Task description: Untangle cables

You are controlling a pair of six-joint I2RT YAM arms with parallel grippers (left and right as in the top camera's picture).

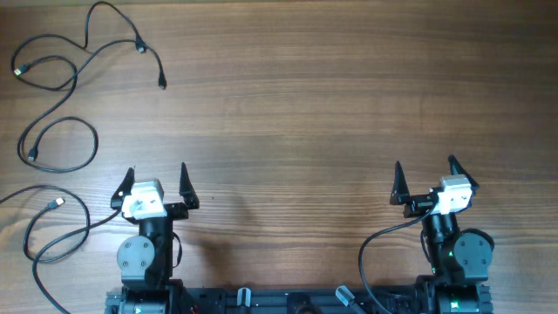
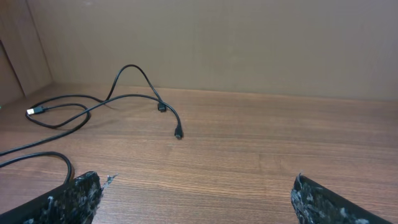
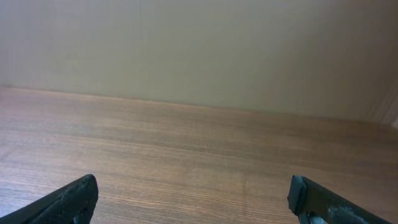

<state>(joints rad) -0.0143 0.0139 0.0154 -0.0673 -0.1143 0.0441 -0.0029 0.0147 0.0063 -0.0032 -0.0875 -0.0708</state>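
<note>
Thin black cables (image 1: 65,78) lie spread in loose loops at the table's far left. One runs from a plug (image 1: 162,84) across the top left; another loops lower left with a gold-tipped plug (image 1: 57,202). In the left wrist view the cables (image 2: 93,106) lie ahead and to the left, with a plug end (image 2: 178,134) nearest the centre. My left gripper (image 1: 157,180) is open and empty, to the right of the cables. My right gripper (image 1: 427,176) is open and empty at the right, far from them.
The wooden table (image 1: 288,105) fills the view. A plain wall (image 3: 199,50) stands behind the table's far edge. A thicker black arm wire (image 1: 375,244) curves beside the right arm's base.
</note>
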